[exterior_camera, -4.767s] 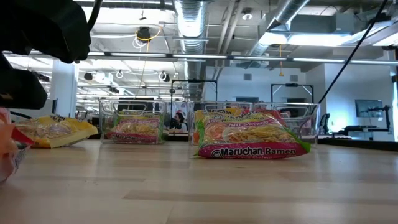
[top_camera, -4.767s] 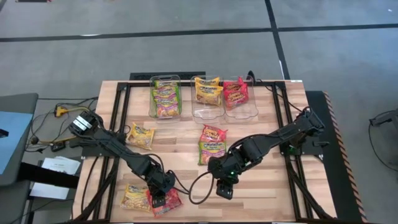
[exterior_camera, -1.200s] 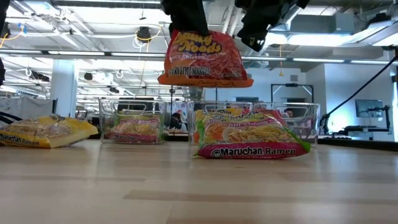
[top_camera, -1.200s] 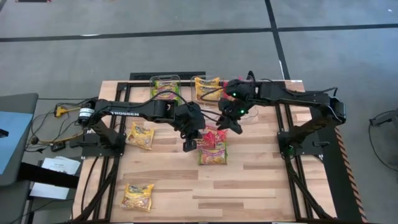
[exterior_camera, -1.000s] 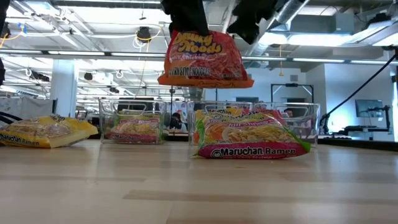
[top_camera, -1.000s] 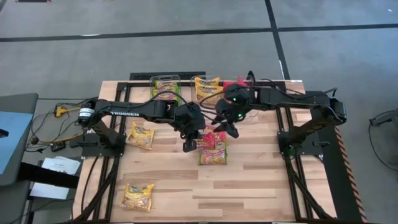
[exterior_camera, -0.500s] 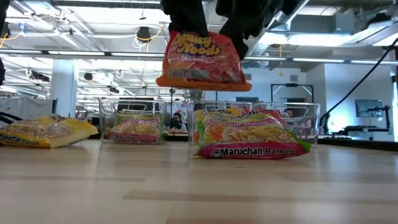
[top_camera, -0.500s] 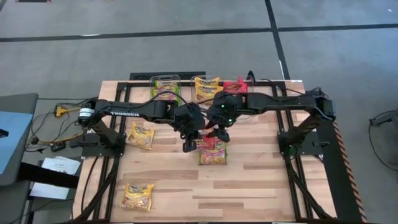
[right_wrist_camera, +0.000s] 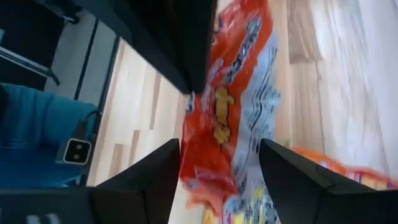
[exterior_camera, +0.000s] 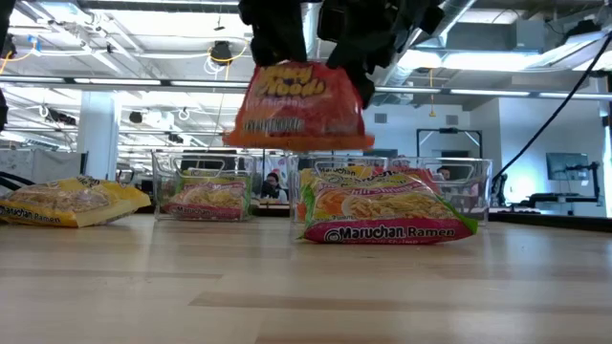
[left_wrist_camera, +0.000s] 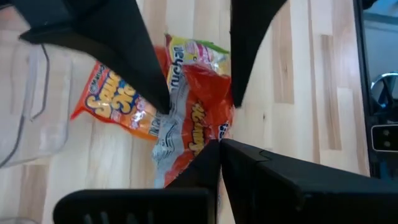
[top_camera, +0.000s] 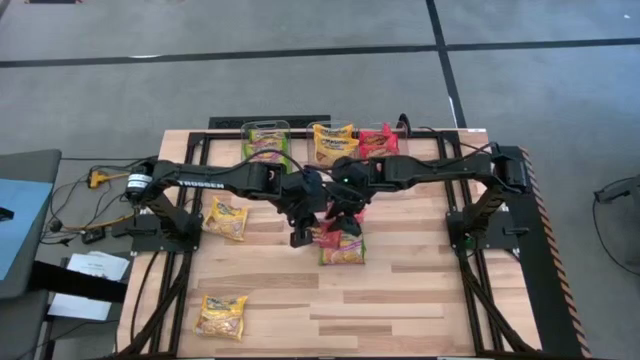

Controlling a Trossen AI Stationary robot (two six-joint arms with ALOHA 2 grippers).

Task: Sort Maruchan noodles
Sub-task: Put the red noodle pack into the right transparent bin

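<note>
Above the tabletop, the left gripper pinches the red noodle packet's edge; the right gripper's wide-open fingers straddle it. Light, crinkly, slippery: grip the seam.

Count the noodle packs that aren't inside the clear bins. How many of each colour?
Yellow packs: 2
Green pack: 1
Red-orange packs: 2, one lying on the table and one up in the air
Total: 5
</note>
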